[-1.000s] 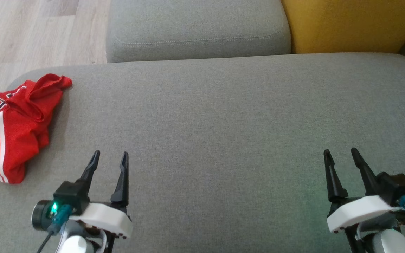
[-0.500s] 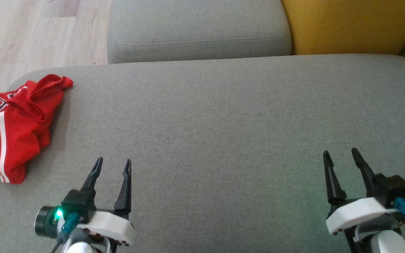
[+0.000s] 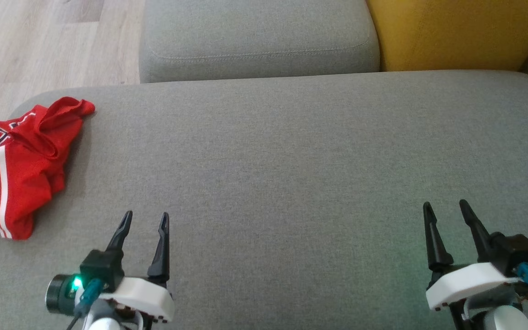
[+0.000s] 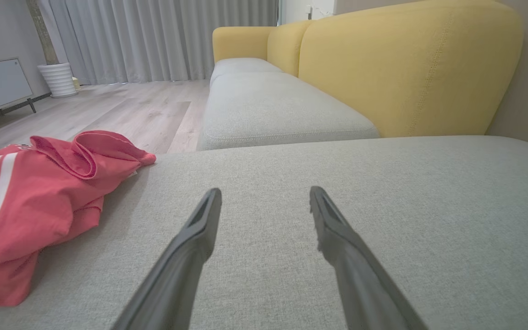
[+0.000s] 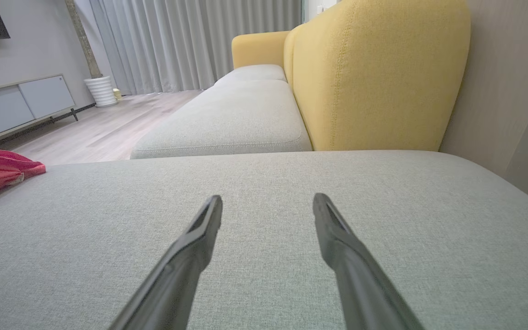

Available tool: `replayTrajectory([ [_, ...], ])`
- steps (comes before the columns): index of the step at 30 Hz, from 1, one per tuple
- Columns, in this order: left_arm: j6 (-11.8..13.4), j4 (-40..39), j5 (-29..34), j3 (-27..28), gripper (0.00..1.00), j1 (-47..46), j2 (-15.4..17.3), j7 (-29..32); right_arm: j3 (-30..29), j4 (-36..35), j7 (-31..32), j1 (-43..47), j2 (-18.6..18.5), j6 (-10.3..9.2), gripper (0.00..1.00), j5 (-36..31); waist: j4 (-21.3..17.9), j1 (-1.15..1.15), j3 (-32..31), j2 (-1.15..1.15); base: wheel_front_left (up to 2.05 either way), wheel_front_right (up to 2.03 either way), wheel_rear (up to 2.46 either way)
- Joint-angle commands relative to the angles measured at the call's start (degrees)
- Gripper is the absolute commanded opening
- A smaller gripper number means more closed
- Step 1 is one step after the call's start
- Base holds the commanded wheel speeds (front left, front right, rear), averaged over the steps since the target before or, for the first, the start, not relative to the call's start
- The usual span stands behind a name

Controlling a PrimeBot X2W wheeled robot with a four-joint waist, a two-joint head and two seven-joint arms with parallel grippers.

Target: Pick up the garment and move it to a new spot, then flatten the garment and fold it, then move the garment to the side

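Left claw [image 3: 147, 214] and right claw [image 3: 444, 203] gape empty (ready to reach): the crumpled garment [image 3: 21, 160] lies well apart.

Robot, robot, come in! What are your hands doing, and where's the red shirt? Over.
Left hand open, empty. Right hand open, empty. Red jersey crumpled at grey cushion's left edge, untouched. Nothing in the way.

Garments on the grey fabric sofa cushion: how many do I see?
1. The crumpled red and white jersey lies at the left edge of the grey fabric sofa cushion, left of the left gripper. Another beneath it could be hidden.
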Motion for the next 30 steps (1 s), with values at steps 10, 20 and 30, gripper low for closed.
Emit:
replayTrajectory([
  [10,-0.55,-0.56,0.22,3.10,1.00,-2.10,-0.22,-0.71,1.20,-1.27,-0.87,-2.34,-0.22,-0.05,1.00,0.33,0.18,0.00,0.09,0.00,0.00,0.00,0.00],
  [20,-0.74,-0.32,0.39,3.96,1.00,-2.62,-0.62,-0.71,1.29,-2.22,-1.05,-2.28,-0.22,-0.05,1.00,0.08,1.93,0.00,0.23,0.00,0.00,0.00,0.00],
  [30,-0.42,-0.42,0.40,6.23,1.00,-3.78,-0.49,-0.71,4.20,-6.19,0.06,-1.05,-0.22,-0.05,1.00,1.20,11.06,0.00,0.06,0.00,0.00,0.00,0.00],
])
